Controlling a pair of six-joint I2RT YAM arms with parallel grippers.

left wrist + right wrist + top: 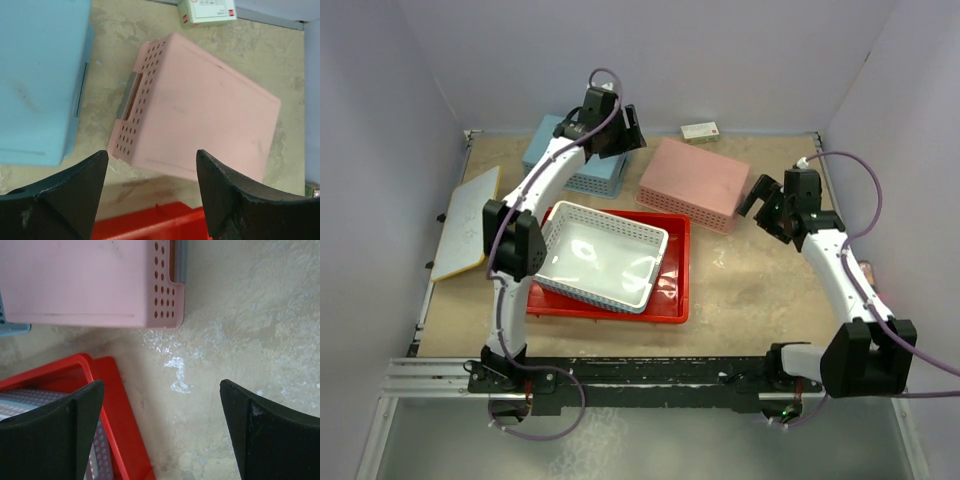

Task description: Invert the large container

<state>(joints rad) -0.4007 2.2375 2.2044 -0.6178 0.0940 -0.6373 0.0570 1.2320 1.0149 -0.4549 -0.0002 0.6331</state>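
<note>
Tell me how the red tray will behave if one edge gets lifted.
The red tray is shallow and wide, so it probably flexes somewhat when held by one rim. Its glossy plastic looks slippery to pinch. The white basket sitting in it would likely slide or tumble out as it tilts.

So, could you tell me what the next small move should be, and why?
Probably bring the open left gripper down to the left side of the pink container: the right gripper is at its other side, so the two can then grip it and turn it over.
</note>
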